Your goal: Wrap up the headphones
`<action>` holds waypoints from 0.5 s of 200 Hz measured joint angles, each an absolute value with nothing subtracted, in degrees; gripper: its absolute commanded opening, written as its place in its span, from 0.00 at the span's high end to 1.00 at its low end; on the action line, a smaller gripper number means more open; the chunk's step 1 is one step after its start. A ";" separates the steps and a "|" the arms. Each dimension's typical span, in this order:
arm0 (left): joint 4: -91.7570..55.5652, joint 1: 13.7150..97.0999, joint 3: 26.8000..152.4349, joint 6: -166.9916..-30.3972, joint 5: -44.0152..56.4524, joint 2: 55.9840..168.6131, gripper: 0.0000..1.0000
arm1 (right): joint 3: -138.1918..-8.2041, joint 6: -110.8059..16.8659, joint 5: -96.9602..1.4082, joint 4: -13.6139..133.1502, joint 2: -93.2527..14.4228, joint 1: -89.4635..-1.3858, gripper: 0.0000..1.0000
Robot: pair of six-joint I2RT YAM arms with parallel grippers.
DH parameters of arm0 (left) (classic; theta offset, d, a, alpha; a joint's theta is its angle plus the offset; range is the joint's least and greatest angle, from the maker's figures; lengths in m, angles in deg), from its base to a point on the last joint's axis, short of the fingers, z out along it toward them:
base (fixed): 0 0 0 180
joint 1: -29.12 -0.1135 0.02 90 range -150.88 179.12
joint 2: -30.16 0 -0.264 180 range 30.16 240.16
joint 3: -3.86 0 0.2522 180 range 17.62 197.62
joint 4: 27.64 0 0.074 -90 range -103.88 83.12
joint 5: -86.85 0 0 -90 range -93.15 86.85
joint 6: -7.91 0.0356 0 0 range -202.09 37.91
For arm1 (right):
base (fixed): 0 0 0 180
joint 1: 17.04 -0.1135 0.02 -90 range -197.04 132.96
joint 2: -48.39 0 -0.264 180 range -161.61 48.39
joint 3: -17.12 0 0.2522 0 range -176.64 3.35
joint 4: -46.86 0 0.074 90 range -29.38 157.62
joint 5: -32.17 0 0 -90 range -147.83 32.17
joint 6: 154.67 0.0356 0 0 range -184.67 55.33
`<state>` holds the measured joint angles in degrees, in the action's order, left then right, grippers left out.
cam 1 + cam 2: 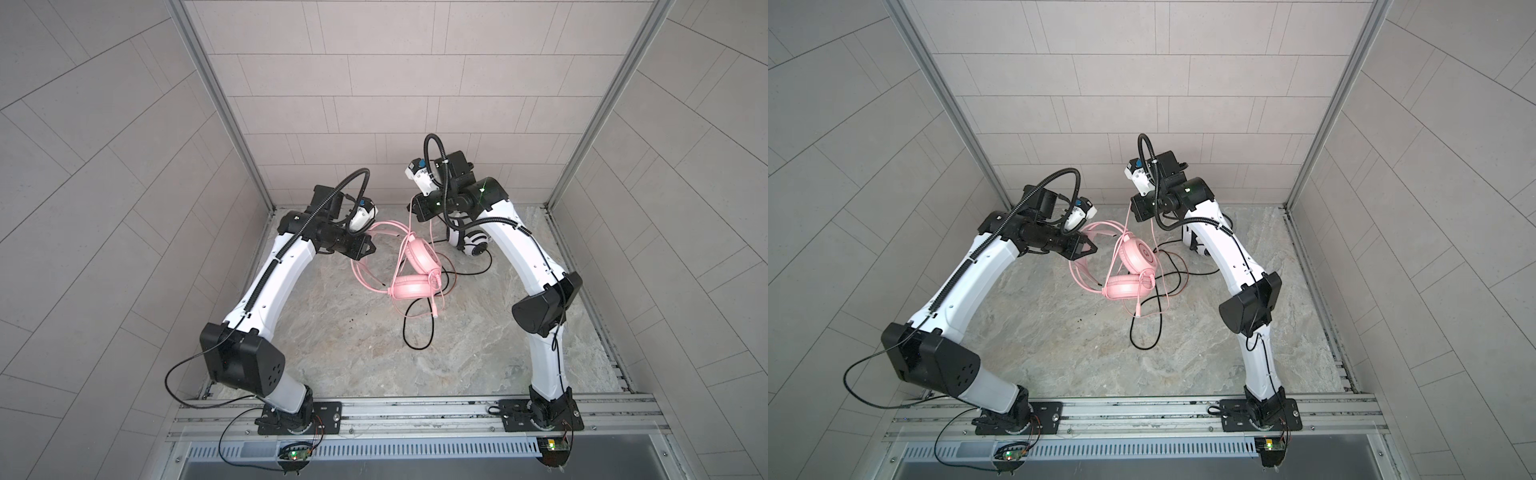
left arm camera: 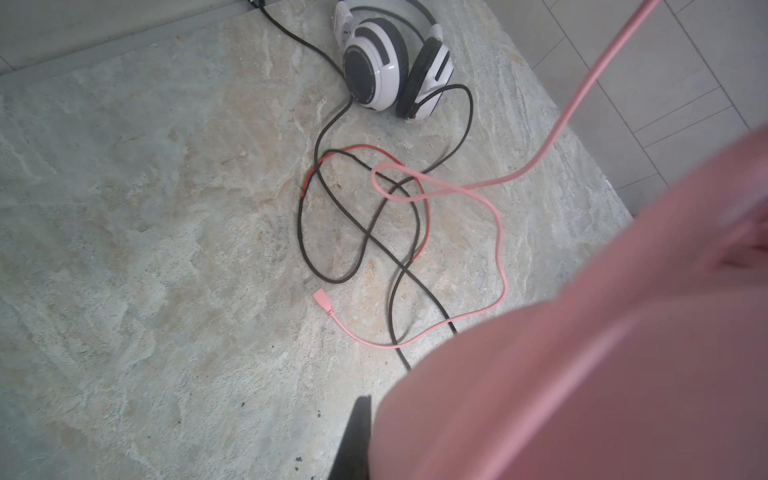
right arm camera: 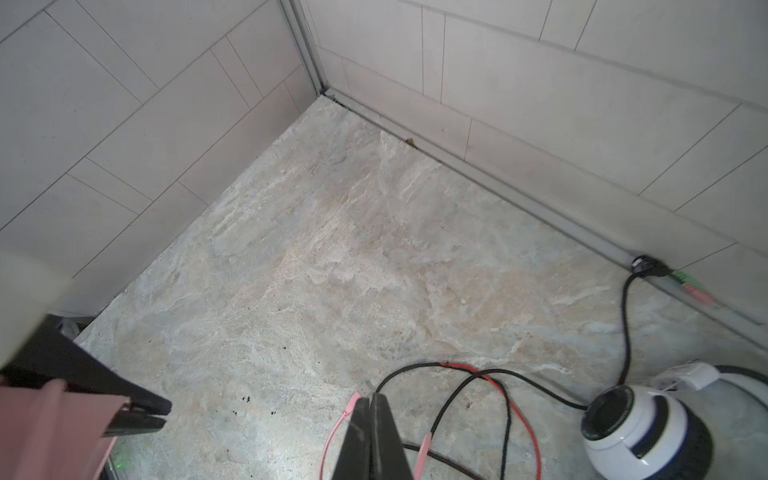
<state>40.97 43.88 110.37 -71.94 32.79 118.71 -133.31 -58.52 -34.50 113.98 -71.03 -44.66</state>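
Marbled stone desk (image 1: 332,353) inside tiled walls (image 1: 415,83). Just beyond the desk's centre, the left gripper (image 1: 365,248) is clamped on the headband (image 3: 45,424) of the pink headset (image 1: 419,255). The right gripper (image 3: 372,399), closed, pinches the pink cable (image 2: 498,249). The striped headset (image 2: 386,62) lies near the far right corner, its black cable (image 2: 361,232) looped beside it.

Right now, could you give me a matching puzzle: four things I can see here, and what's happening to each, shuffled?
Things:
1 pink headset
2 striped headset
3 pink cable
4 black cable

States:
A pinched in the right gripper
B sprawled in loose loops on the table
C band clamped in the left gripper
D resting ungripped, earcups on the table

Pairs: 1-C, 2-D, 3-A, 4-B
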 measured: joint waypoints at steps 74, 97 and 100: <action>38.24 43.55 110.63 -75.19 37.86 117.94 1.00 | -109.94 -52.00 -26.30 96.39 -69.78 -43.94 0.75; 38.18 43.53 112.29 -75.59 39.92 117.09 1.00 | -105.29 -49.88 -24.99 91.45 -69.26 -43.37 0.74; 38.13 43.53 112.49 -75.65 40.14 116.94 1.00 | -104.94 -49.53 -24.81 90.88 -69.24 -43.32 0.74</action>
<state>38.13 43.53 112.49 -75.65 40.14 116.94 -104.94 -49.53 -24.81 90.88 -69.24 -43.32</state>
